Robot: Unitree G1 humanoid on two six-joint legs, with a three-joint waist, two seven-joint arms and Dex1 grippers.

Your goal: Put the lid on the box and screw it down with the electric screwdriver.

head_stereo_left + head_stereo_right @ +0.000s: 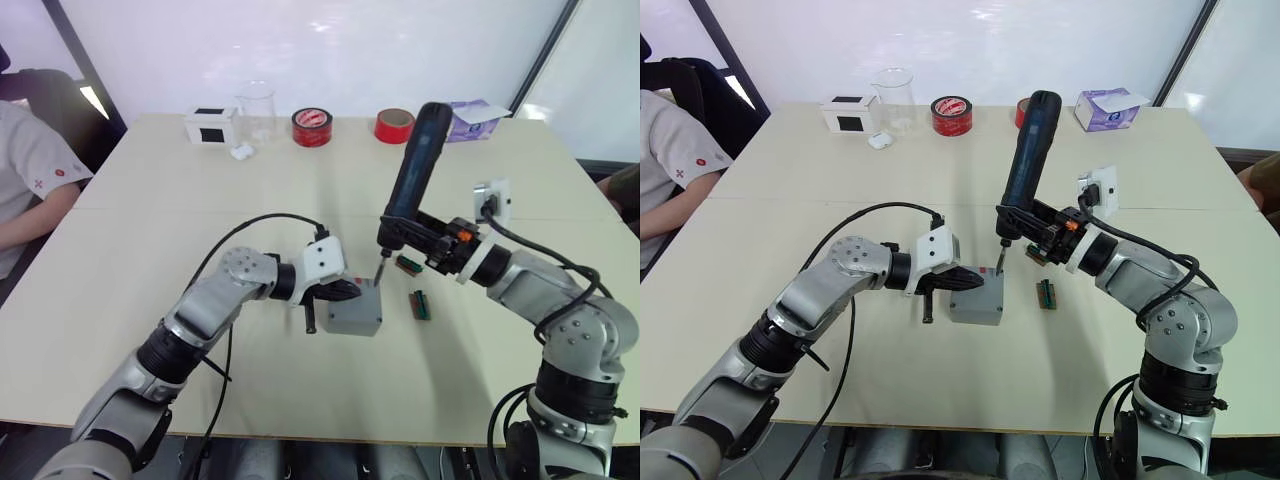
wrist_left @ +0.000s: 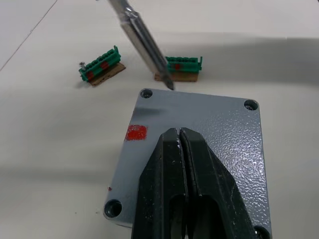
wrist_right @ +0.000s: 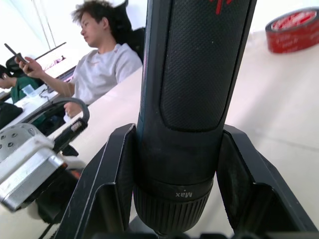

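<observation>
Beige table, tape rolls, green strips beside lidded box

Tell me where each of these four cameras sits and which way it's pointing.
Left eye and right eye views: on the head, facing forward and down over both arms and the table.
Left wrist view: on the left arm, looking along the left gripper, shut, onto the lid.
Right wrist view: on the right arm, facing the electric screwdriver clamped in the right gripper.
Shared: the head and left wrist views both show its bit above a lid corner hole.

Grey lid sits on the box; black electric screwdriver (tilted) has its bit at a corner hole.
</observation>
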